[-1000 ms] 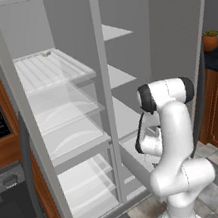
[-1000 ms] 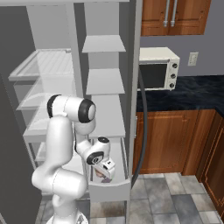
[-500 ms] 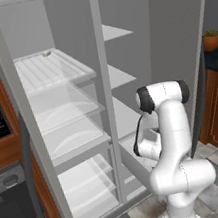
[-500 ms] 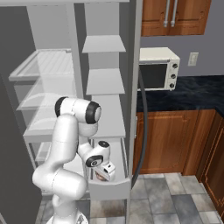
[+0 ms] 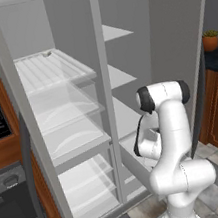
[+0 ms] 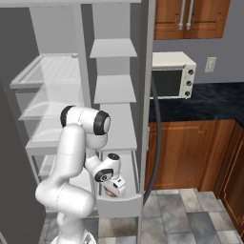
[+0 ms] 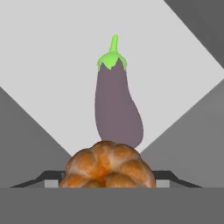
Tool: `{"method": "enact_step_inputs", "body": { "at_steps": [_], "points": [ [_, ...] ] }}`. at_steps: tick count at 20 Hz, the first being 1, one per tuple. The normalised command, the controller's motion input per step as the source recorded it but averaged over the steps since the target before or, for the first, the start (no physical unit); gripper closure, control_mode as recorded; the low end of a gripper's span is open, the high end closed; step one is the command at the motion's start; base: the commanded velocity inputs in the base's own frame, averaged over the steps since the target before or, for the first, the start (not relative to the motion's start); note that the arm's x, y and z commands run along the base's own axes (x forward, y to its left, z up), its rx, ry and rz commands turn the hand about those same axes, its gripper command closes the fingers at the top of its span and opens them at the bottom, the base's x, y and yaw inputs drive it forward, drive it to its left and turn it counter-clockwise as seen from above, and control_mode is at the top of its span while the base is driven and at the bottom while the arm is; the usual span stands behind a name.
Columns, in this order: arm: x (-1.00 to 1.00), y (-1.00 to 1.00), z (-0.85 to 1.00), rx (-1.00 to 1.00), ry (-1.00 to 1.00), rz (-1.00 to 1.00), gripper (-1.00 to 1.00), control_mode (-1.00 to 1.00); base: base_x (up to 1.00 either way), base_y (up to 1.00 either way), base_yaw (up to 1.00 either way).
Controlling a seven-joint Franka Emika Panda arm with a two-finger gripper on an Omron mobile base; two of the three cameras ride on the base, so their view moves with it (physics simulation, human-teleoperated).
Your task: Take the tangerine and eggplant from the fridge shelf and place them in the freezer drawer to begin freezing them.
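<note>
Where the left base view looks over the arm, the ribbed fridge shelf (image 5: 53, 70) is seen high in the open fridge, and a small dark speck rests at its back edge; what it is cannot be told. The hand is bent low toward the freezer drawer (image 5: 135, 159), and the claw is hidden behind the arm.

In the right base view, the gripper (image 6: 112, 188) is seen lowered into the pulled-out freezer drawer, an orange-brown patch showing at its tip.

In the hand view, what the base cameras hide is revealed: the eggplant (image 7: 117, 105) lies on the pale drawer floor, its long axis running away from the claw, green stem pointing far, rounded end near. The tangerine (image 7: 109, 165) is pressed between the fingertips, just before the eggplant's rounded end, and is gripped.
</note>
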Motion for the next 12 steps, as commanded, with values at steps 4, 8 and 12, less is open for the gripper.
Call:
{"method": "enact_step_inputs", "body": {
  "at_steps": [4,8,12],
  "points": [
    [-0.26,0.02,-0.16,0.00,0.00,0.00,-1.00,-1.00,0.00,0.00,0.00],
    [-0.17,0.00,-0.08,0.00,0.00,0.00,-1.00,-1.00,0.00,0.00,0.00],
    [-0.08,0.01,-0.03,0.00,0.00,0.00,-1.00,-1.00,0.00,0.00,0.00]
  ]
}}
